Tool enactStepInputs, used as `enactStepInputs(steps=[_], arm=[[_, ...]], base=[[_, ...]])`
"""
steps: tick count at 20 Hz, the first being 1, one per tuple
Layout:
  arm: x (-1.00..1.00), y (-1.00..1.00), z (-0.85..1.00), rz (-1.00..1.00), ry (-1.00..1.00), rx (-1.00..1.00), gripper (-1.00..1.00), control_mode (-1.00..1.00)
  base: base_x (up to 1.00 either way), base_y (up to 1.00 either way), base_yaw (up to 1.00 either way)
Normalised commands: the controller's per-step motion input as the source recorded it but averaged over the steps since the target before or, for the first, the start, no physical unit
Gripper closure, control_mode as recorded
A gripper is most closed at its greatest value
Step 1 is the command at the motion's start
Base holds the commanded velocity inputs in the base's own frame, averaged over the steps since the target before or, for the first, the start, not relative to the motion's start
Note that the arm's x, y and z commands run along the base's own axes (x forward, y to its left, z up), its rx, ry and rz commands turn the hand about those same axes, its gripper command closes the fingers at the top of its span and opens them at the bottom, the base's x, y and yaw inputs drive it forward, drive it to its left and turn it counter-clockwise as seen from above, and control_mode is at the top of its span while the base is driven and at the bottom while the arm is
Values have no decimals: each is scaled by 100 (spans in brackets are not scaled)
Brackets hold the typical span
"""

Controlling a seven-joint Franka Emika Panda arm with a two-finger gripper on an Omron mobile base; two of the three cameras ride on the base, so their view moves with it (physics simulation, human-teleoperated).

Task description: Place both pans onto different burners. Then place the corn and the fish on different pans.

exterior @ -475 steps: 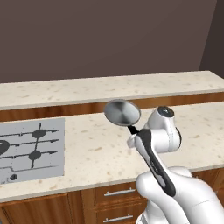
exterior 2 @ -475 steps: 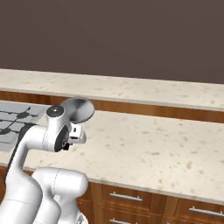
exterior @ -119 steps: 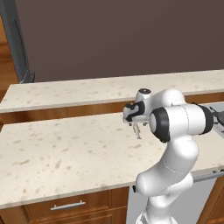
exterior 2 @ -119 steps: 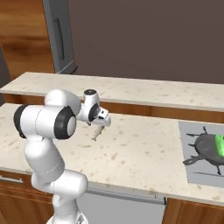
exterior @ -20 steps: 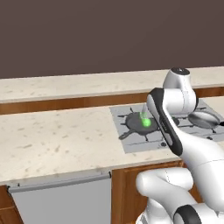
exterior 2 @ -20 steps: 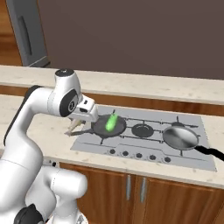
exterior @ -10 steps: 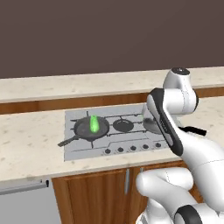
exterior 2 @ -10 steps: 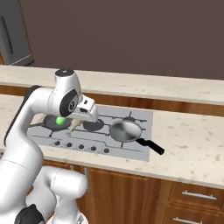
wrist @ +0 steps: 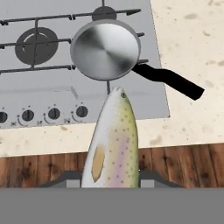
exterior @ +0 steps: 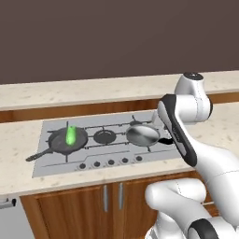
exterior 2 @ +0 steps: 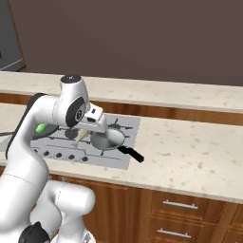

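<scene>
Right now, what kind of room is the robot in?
A rendered kitchen: a grey gas hob set in a speckled counter, wooden drawers below, a silver pan on a burner, and a fish in the tool.

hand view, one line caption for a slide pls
Fish held above the hob's front edge, nose toward the empty silver pan.

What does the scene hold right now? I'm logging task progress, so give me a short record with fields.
black skillet: on the hob's left burner
corn: lying in the black skillet
silver pan: on the right burner, nothing in it, handle pointing off the hob
fish: held in the gripper, above the counter's front edge, head toward the silver pan
middle burner: bare
left to do: fish into the silver pan
</scene>
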Motion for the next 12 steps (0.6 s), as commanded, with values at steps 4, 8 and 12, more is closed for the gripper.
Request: enactStepInputs(steps=[4, 8, 12], arm=[[0, 0, 0, 0, 0, 0, 100, 100], [0, 0, 0, 0, 0, 0, 100, 100], [0, 0, 0, 0, 0, 0, 100, 100]], base=[[31, -25, -8], [41, -24, -9], [43, -22, -7]])
